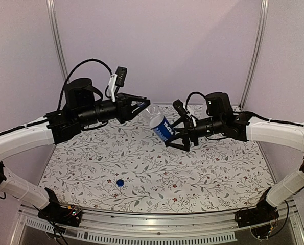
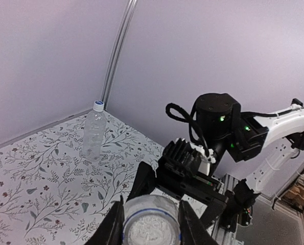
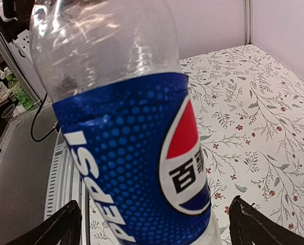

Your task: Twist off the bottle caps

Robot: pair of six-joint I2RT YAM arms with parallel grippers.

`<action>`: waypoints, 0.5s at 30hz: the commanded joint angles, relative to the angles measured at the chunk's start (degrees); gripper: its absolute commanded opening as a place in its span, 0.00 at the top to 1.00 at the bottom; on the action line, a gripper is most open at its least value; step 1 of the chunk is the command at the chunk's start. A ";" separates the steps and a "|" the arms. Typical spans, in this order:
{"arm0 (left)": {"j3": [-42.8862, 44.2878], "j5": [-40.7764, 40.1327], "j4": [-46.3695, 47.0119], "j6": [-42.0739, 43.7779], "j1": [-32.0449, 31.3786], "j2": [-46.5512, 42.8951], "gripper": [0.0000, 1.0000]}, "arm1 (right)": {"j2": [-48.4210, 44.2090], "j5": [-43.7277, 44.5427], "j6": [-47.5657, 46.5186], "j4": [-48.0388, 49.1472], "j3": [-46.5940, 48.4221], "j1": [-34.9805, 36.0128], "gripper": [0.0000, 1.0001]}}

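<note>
Up front, loose blue cap (image 1: 120,182).

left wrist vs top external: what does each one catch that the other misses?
Left wrist only: the plain bottle standing upright near the far corner post, with its whitish cap on.
Top external only: the blue cap lying loose on the table near the front.
Both: the labelled bottle, tilted in the air between the left gripper and the right gripper. The left wrist sees it end-on between its own fingers. The right arm also shows in both.
</note>
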 commanded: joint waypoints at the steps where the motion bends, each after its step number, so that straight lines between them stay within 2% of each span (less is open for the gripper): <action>1: 0.23 -10.21 -8.44 5.47 1.40 -2.21 1.00 | -1.57 7.31 1.80 -0.53 0.21 -0.58 0.01; 7: 1.01 -23.23 -17.62 9.57 2.38 -2.72 1.00 | -3.34 16.34 3.94 -1.30 0.26 -1.92 0.01; 15: 1.48 -27.39 -20.92 10.30 5.23 0.29 1.00 | -4.83 24.78 5.30 -2.22 0.05 -4.03 0.01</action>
